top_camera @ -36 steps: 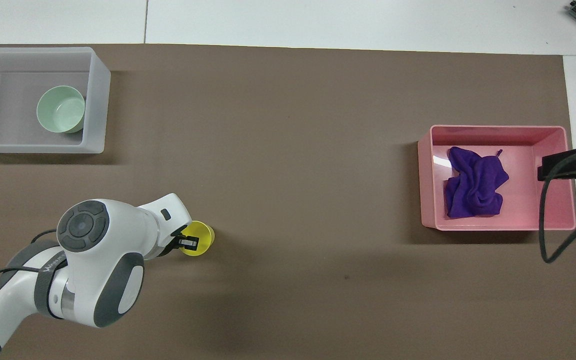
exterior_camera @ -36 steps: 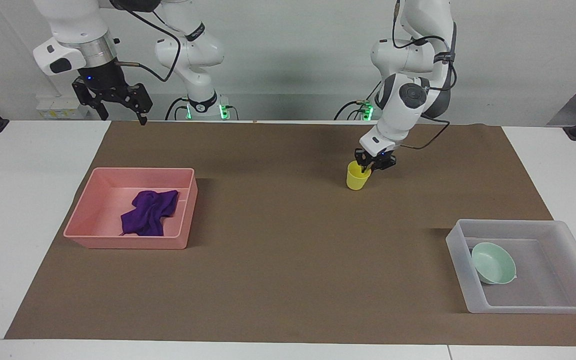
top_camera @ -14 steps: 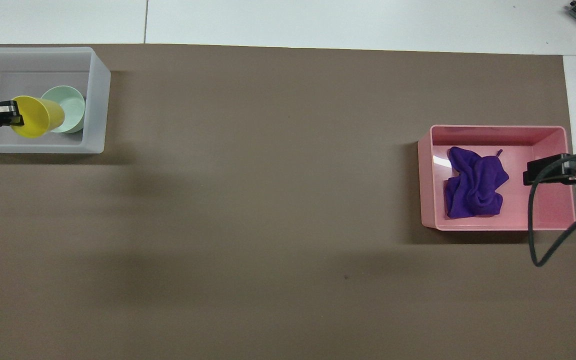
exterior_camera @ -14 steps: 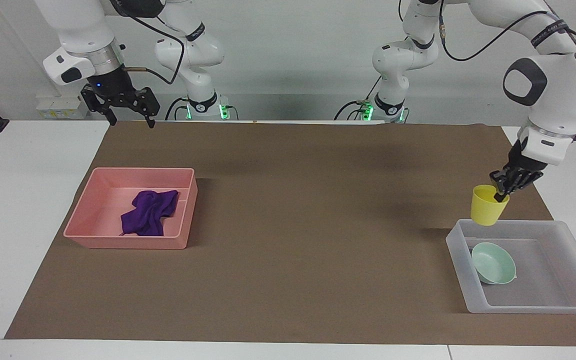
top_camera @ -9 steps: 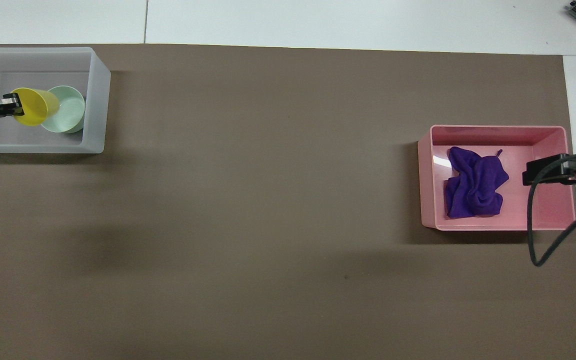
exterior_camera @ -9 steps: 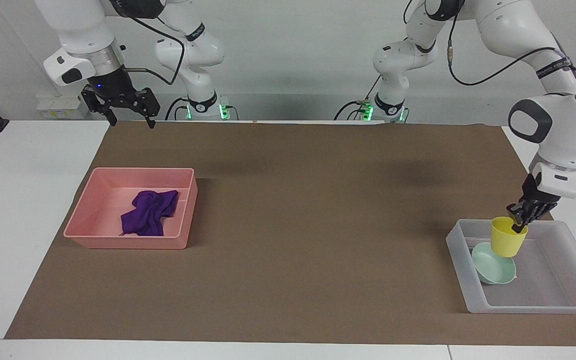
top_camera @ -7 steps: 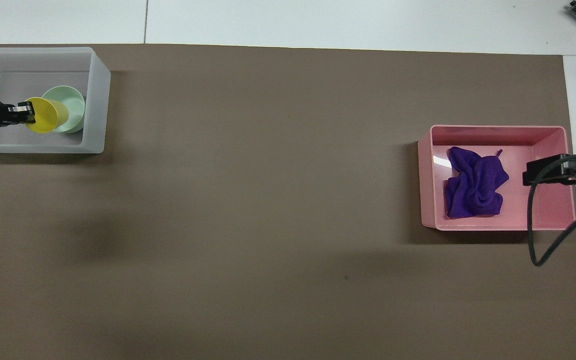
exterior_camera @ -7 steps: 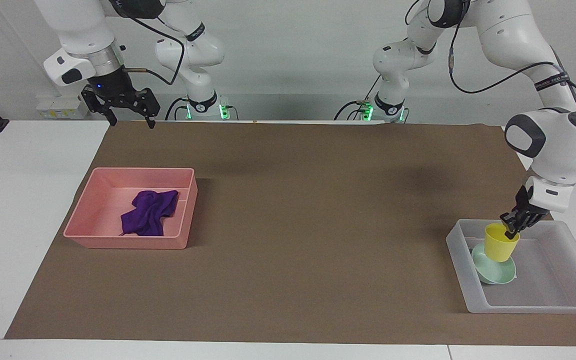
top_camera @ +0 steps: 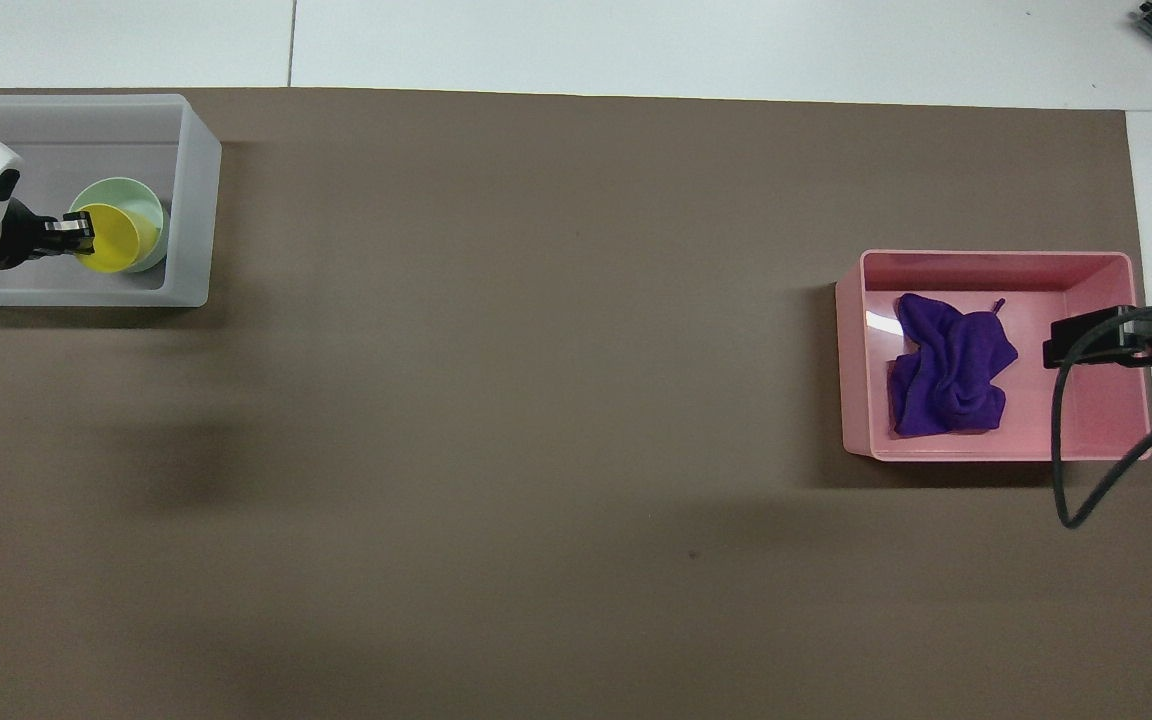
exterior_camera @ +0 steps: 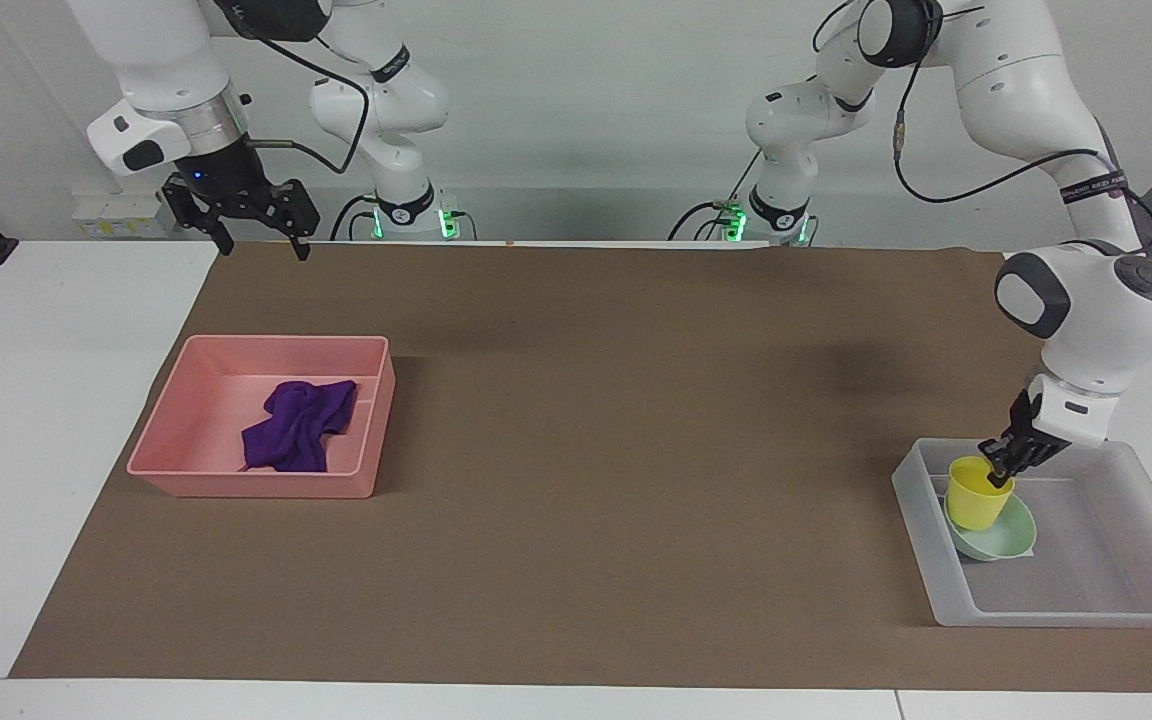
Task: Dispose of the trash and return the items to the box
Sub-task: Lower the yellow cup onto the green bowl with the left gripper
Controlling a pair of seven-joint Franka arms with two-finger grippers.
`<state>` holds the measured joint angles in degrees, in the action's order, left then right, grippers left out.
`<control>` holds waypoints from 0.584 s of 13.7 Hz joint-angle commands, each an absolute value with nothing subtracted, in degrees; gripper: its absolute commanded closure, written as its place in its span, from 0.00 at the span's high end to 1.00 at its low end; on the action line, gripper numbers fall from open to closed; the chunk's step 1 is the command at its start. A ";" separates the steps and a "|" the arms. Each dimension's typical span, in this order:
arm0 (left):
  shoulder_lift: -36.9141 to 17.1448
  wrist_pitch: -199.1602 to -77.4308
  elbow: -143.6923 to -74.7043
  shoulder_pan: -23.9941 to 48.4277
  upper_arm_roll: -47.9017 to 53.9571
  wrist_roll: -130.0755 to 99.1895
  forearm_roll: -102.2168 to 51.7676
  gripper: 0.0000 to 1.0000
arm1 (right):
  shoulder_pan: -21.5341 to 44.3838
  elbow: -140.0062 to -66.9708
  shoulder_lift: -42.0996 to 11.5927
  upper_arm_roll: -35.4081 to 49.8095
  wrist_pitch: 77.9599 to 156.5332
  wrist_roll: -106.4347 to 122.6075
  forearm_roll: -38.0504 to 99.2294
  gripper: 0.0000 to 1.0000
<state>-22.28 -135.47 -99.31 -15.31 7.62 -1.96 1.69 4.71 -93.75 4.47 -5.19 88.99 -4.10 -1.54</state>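
L claw point(exterior_camera: 1002, 470): clamped on cup point(exterior_camera: 976, 495) rim, cup in bowl point(exterior_camera: 1006, 537), in box point(exterior_camera: 1116, 605).
R claw point(exterior_camera: 254, 237): jaws apart, waits high over pink tray.
Rag point(exterior_camera: 296, 425): in pink tray point(exterior_camera: 246, 485).

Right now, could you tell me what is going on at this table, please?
The left hand is shut on the rim of the yellow cup, setting it into the mint-green bowl inside the translucent box at the left arm's end of the table. The purple rag lies in the pink tray at the right arm's end. The right hand waits open in the air, high above the pink tray.
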 commanded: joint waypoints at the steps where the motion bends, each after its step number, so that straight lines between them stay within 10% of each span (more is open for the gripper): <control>1: -22.06 -140.00 -99.58 -15.64 7.65 -2.55 2.64 1.00 | 4.04 -95.36 5.54 -4.92 90.62 -2.99 -1.32 1.00; 8: -18.56 -126.87 -96.60 -15.29 7.82 -2.46 2.72 1.00 | 3.96 -95.62 5.71 -4.92 90.70 -2.90 -1.32 1.00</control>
<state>-21.34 -134.22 -98.04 -15.35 7.61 -2.02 1.69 4.71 -93.83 4.51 -5.19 89.01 -4.10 -1.54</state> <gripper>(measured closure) 0.057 0.000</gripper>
